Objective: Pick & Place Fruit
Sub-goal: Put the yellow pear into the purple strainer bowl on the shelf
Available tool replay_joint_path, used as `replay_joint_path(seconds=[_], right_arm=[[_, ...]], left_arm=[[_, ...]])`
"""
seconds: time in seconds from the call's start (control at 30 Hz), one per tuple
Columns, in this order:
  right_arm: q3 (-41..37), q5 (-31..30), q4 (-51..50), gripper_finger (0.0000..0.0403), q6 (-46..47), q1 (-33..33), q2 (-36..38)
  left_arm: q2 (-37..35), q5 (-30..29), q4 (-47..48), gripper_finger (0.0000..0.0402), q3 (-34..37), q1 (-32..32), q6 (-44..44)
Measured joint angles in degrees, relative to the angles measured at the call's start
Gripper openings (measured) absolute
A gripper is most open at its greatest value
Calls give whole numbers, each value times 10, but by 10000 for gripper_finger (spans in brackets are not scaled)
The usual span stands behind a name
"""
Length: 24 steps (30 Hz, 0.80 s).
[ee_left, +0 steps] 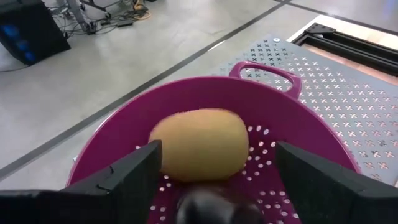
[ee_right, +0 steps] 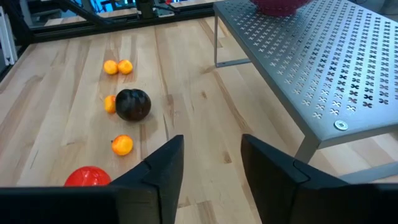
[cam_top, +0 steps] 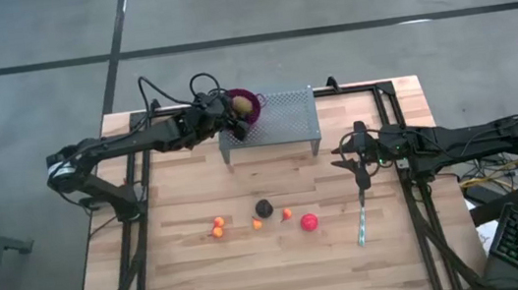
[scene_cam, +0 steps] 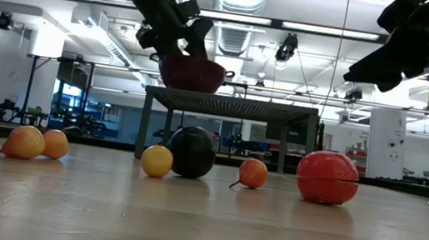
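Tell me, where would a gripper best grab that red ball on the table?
Probably from straight above, closing across the middle of the red ball, its widest part. It is round and sits alone on the wooden table, apart from the nearest small orange fruit, so there looks to be room for a finger on each side.

Plank wood table [cam_top: 195,272]; perforated metal stand [cam_top: 280,115].
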State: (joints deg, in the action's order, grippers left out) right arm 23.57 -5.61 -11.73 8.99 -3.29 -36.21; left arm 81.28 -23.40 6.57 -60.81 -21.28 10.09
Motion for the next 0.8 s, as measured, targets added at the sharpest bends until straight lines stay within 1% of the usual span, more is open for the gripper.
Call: replay_joint_path(seconds=[0.37, 0.43, 0.57, 0.8], right_arm=[[0, 0, 0, 120, 0, 0, 0], [0, 0, 0, 114, 0, 0, 0], [0, 0, 0, 103, 0, 0, 0], [0, 0, 0, 81, 0, 0, 0]], left_arm=[[0, 8, 9, 312, -41, 16, 0], [-1, 18, 28, 312, -53, 24, 5], [-1, 18, 88, 309, -81, 50, 9], [-1, 18, 174, 280, -114, 119, 22]])
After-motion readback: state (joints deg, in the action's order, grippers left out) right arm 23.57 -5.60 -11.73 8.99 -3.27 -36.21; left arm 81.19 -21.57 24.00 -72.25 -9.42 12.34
